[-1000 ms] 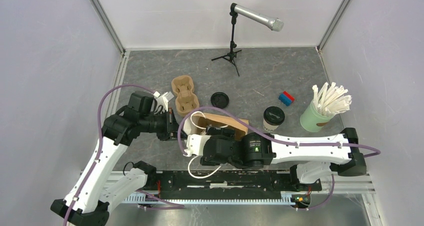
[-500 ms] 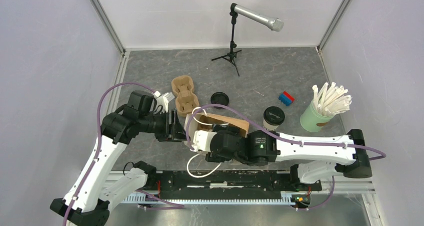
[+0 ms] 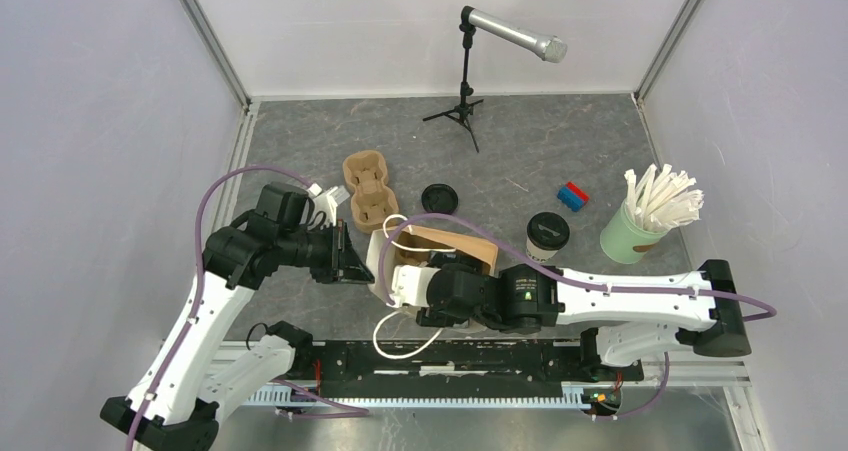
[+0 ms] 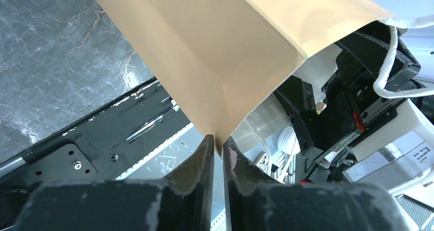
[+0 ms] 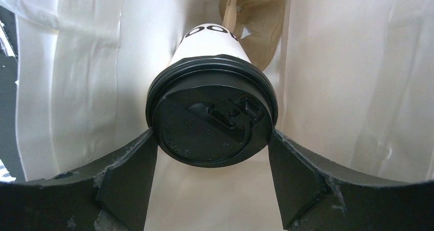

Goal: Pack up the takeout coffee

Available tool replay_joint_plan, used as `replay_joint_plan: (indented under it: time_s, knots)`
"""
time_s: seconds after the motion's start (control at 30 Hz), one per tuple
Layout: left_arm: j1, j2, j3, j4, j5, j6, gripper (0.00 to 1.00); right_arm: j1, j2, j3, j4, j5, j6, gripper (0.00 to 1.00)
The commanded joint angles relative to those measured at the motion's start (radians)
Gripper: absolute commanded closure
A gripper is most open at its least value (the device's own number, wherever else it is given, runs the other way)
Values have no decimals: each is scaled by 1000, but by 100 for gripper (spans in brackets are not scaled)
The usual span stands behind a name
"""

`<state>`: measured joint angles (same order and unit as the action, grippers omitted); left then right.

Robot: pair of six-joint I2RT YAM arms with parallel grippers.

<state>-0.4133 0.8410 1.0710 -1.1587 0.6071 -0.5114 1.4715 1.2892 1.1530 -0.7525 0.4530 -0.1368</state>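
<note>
Bench (image 3: 520, 151): brown paper bag (image 3: 455, 243) near front, second coffee cup (image 3: 548, 236) standing lidded just right of it. Inside bag: first coffee cup (image 5: 212, 113), my right claw (image 5: 211, 139) clamped on it. My left claw (image 4: 217, 141) pinching bag edge.

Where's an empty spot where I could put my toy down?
Bare room sits at the back left, between the cup carrier and the microphone stand, and at the back right, between that stand and the red-and-blue block. It's crowded in front around the paper bag, loose lid and coffee cup.
</note>
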Motion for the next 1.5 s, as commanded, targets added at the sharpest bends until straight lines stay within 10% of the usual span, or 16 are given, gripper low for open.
replay_joint_plan:
  time_s: [0.0, 1.47]
  knots:
    - [-5, -14, -1, 12, 55, 21, 84, 0, 29, 45, 42, -10, -29, 40]
    - [-6, -12, -11, -40, 111, 126, 92, -133, 114, 57, -41, -26, -87, 40]
